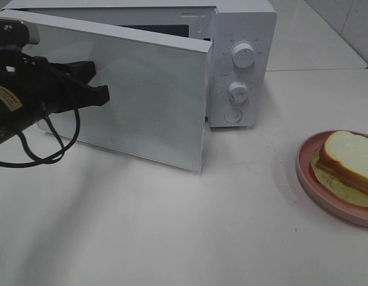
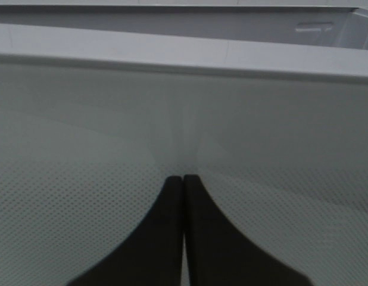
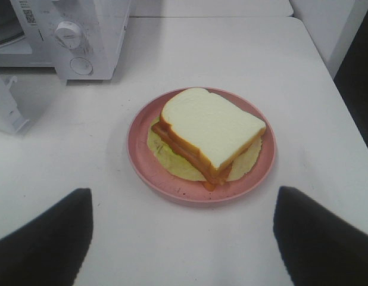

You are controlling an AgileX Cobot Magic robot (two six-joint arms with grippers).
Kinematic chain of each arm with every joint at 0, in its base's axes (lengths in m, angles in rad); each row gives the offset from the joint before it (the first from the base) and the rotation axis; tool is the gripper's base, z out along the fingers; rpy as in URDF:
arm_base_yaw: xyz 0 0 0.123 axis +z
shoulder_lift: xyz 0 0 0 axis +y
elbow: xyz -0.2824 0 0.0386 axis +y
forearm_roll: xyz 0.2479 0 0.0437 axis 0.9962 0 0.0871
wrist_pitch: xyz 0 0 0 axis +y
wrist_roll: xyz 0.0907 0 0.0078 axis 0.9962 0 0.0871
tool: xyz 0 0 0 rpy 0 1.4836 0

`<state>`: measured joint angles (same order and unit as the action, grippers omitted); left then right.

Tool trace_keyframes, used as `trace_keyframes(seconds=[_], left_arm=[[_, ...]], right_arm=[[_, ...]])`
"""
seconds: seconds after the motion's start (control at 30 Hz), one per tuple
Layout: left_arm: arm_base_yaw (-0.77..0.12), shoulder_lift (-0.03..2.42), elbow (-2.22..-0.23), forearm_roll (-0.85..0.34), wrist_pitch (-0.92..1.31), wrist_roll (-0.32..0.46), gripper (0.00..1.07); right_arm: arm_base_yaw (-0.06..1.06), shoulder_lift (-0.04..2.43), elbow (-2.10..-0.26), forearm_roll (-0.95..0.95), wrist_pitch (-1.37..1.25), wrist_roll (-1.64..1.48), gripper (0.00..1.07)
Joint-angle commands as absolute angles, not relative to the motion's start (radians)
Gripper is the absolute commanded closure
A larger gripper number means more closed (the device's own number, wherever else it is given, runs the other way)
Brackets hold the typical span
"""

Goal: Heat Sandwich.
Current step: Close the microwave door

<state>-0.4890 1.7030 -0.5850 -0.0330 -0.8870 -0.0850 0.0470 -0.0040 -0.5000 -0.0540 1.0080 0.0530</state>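
One microwave [image 1: 240,65], door [image 1: 142,101] swung partly open, w/ two knobs [image 1: 243,55] & one round button on its panel. One pink plate [image 3: 139,152] on the white table [image 1: 172,226], to the right of the microwave & apart from it; on it sits one sandwich [image 3: 211,128], white bread on top, lettuce poking out underneath. Two grippers: left gripper [image 2: 183,179] fully closed, holding nothing, tips right at the door glass; right gripper [image 3: 183,238] spread wide, empty, hovering near the plate, not touching the sandwich.

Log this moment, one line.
microwave door: open | left gripper: shut, at door | right gripper: open, above sandwich | sandwich: on pink plate
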Motion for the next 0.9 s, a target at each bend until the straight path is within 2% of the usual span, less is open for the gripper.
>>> trace_keyframes(seconds=[0.03, 0.2, 0.33, 0.47, 0.9], left_arm=[[-0.538, 1.738, -0.642, -0.121, -0.898, -0.053, 1.07], [-0.566, 1.763, -0.679, -0.177, -0.896, -0.033, 1.07], [-0.617, 1.806, -0.756, -0.261, -0.868, 0.043, 1.07], [-0.644, 1.833, -0.808, -0.307, -0.854, 0.076, 1.07], [-0.662, 1.910, -0.953, -0.350, -0.817, 0.115, 1.07]], right_arm=[[0.039, -0.031, -0.499, -0.052, 0.994, 0.041, 0.32], [0.039, -0.031, -0.499, -0.052, 0.994, 0.041, 0.32], [0.039, -0.031, -0.499, -0.052, 0.994, 0.041, 0.32], [0.039, -0.031, -0.499, -0.052, 0.994, 0.041, 0.32], [0.039, -0.031, -0.499, -0.052, 0.994, 0.042, 0.32]])
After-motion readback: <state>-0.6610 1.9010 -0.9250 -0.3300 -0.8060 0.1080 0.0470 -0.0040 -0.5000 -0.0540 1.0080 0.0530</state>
